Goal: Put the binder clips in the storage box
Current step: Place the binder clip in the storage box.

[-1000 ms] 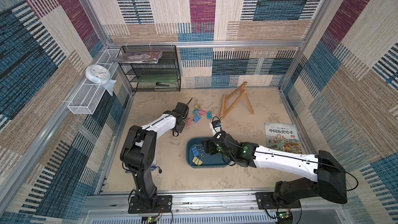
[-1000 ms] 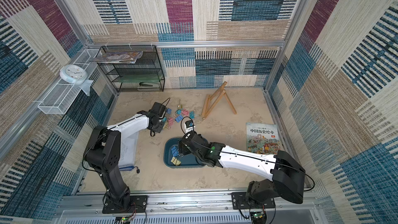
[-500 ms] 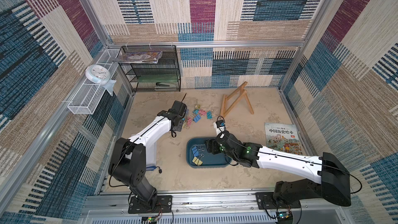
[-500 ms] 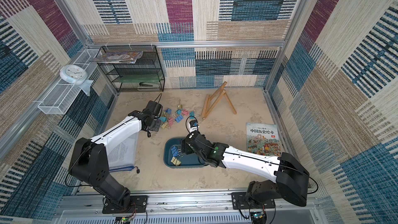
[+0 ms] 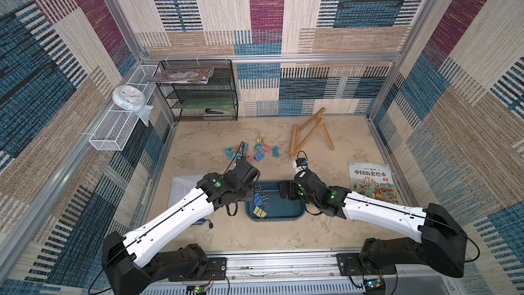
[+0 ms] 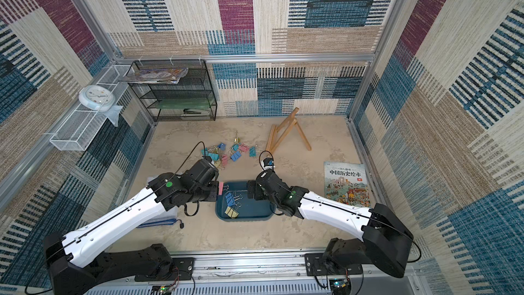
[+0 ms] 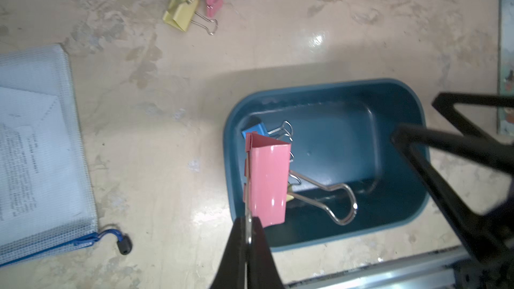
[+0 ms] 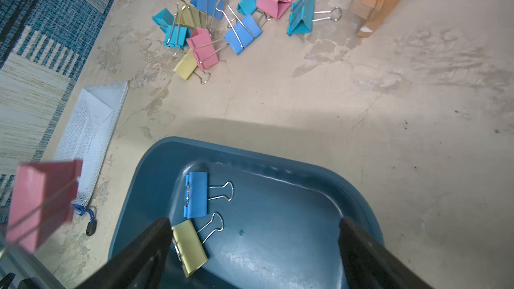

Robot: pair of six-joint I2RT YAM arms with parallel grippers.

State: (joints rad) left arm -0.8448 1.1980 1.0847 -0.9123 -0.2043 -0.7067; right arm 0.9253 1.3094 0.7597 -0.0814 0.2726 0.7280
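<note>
The left fingers [image 7: 241, 233] are pressed together on one wire handle of a pink clip [image 7: 268, 182], which hangs from them with its body upright and its other handle swung out over the inside of the storage box [image 7: 328, 84]. In a top view the pink clip [image 6: 220, 188] sits right at the rim of the box's end nearest the left arm. The right fingers [image 8: 154, 241] are spread wide apart with nothing between them, poised over the opposite end of the dark teal box, which rests on the counter [image 5: 215, 137] between the two arms. Inside the box lie a blue clip [image 8: 196, 194] and a yellow clip [image 8: 190, 246], side by side near the end where the pink one hangs; one right finger overlaps the yellow clip in the right wrist view, though whether they touch cannot be told. The remaining binder clips [image 8: 222, 23] lie in a loose cluster on the counter beyond the box, well apart from it. A mesh pouch [image 7: 36, 148] lies beside the left arm, a wooden easel [image 5: 309, 134] stands near the cluster, and a picture book [image 5: 371, 181] lies near the right arm.
</note>
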